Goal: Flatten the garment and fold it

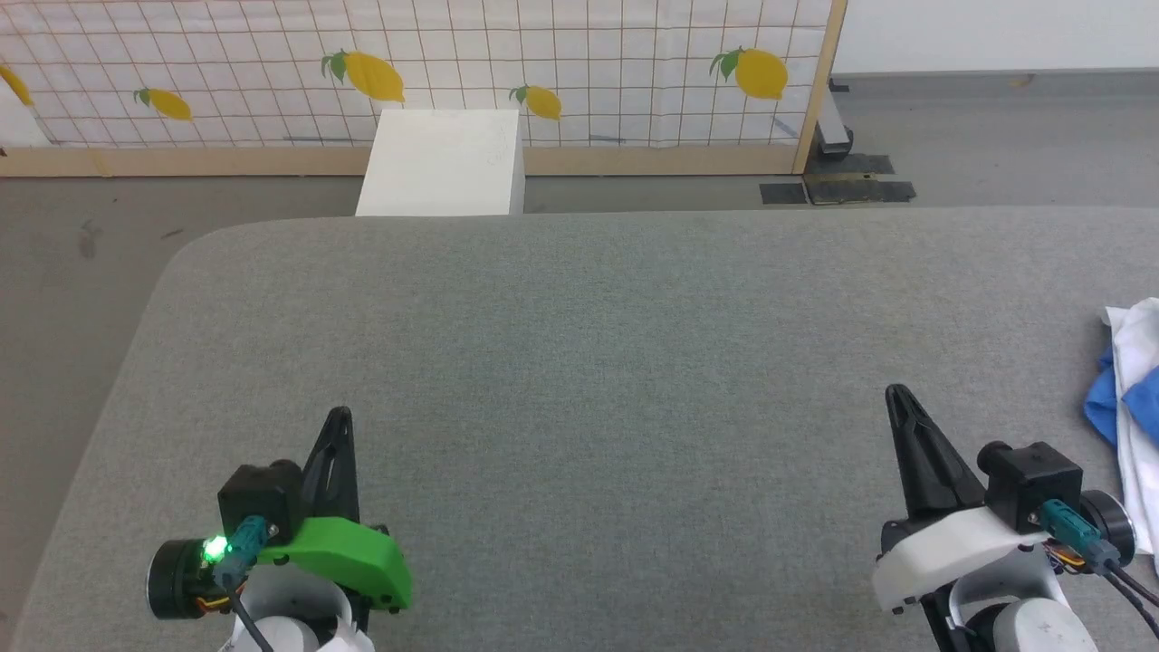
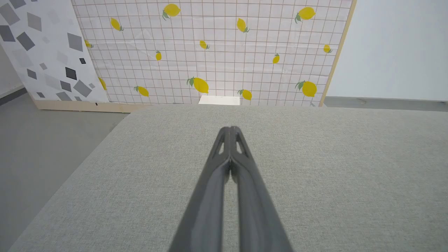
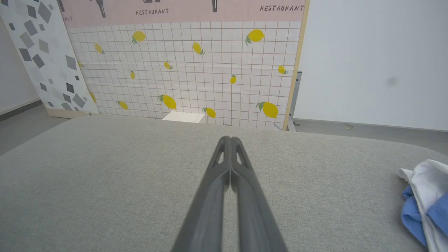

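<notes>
Head view: right gripper [image 1: 898, 398] closed, forward.

Head looks down; wrists skim table [image 1: 579, 344]

RESTAURANT, printed along pink backdrop band [image 3: 196, 15]

The table [image 1: 579, 344] under me is covered in grey woven cloth, matt and slightly rough. My fingers [image 2: 210, 203] are dark plastic, smooth and matt. At three o'clock the garment [image 1: 1136, 380] is soft creased cloth, white and blue. At twelve o'clock a smooth printed sheet [image 1: 589, 54] sits in a bare wood frame [image 1: 272, 161].
</notes>
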`<state>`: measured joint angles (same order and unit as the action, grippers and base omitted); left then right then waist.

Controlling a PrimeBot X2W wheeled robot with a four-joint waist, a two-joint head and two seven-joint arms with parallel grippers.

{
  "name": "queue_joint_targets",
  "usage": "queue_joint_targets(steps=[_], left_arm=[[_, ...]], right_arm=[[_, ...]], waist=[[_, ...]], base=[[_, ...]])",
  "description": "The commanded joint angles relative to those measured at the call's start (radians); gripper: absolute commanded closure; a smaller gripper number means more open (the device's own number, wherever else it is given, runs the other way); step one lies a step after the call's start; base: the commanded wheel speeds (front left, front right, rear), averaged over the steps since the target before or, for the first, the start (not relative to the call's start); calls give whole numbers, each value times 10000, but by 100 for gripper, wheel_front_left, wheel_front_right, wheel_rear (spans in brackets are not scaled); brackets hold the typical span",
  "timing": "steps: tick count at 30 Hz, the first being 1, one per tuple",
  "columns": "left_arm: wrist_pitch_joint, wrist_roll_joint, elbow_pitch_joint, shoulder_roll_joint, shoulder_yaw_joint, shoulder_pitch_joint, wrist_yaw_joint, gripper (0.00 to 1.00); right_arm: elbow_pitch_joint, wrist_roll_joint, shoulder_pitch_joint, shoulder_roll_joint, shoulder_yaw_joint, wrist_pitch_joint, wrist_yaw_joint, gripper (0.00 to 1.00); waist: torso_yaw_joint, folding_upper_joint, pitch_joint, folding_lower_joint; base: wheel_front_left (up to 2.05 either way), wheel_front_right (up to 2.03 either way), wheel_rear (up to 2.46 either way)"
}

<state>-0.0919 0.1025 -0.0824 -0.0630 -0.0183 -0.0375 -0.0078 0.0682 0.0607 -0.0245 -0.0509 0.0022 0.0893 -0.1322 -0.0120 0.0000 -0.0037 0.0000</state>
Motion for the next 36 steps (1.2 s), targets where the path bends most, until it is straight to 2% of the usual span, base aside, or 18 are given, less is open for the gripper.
queue_joint_targets(steps=[1,36], left_arm=[[62,-113,93,54,21,167,39,100],[770,-866,696,115,155,339,71,100]], right_arm=[[-105,-103,113,5,-5,-68,10,100],[-581,-519,222,7,-19,-749,14,100]], waist=[[4,0,1,0],[100,0,31,0]], base=[[0,0,0],[0,0,0]])
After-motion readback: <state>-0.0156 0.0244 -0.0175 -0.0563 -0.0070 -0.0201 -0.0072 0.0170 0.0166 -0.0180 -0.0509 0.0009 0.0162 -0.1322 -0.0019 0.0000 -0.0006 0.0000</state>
